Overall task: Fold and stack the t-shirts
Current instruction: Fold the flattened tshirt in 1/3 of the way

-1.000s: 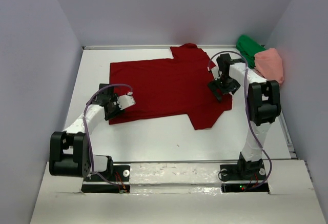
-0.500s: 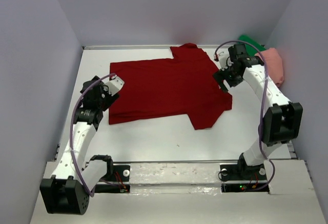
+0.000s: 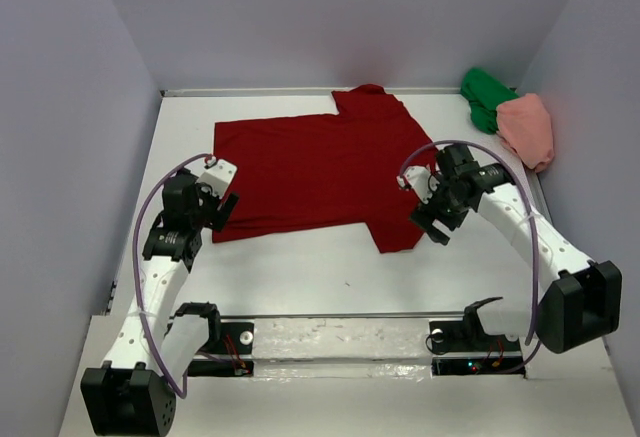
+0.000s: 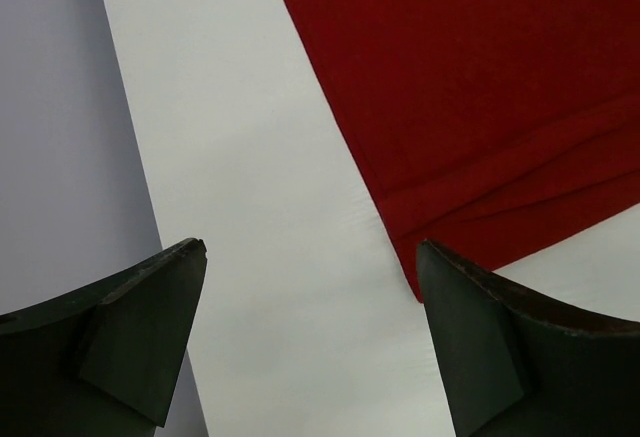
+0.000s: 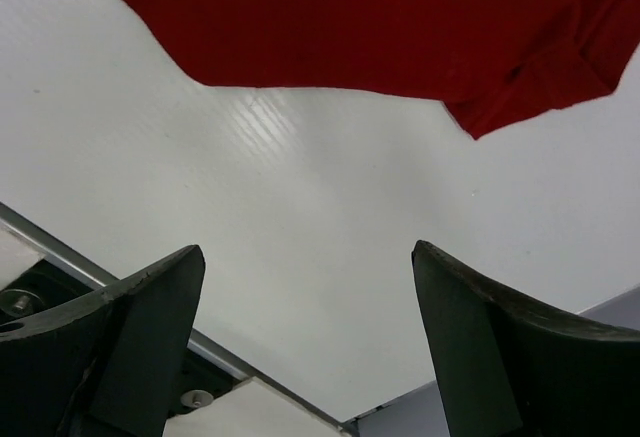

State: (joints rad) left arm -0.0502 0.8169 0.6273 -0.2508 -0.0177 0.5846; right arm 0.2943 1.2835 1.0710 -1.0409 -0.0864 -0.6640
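We see the left arm [image 3: 158, 262] rise from its base and reach forward along the left side of the table [image 3: 300, 277]. The left gripper [image 3: 222, 209] hangs by the near left corner of the dark red t-shirt [image 3: 320, 172]. Its fingers are spread wide and hold nothing. In the left wrist view we see white table between them, and the shirt's hemmed corner sits just beside one finger.

The right arm [image 3: 530, 232] reaches in from the right side toward the middle. The right gripper [image 3: 431, 227] hangs just beside the shirt's near sleeve. Its fingers are spread wide too, with only table between them.

The dark red t-shirt lies flat and spread out in the middle of the table. The green t-shirt [image 3: 482, 95] and the pink t-shirt [image 3: 528, 127] lie bunched up in the far right corner. They touch each other and are well apart from both grippers.
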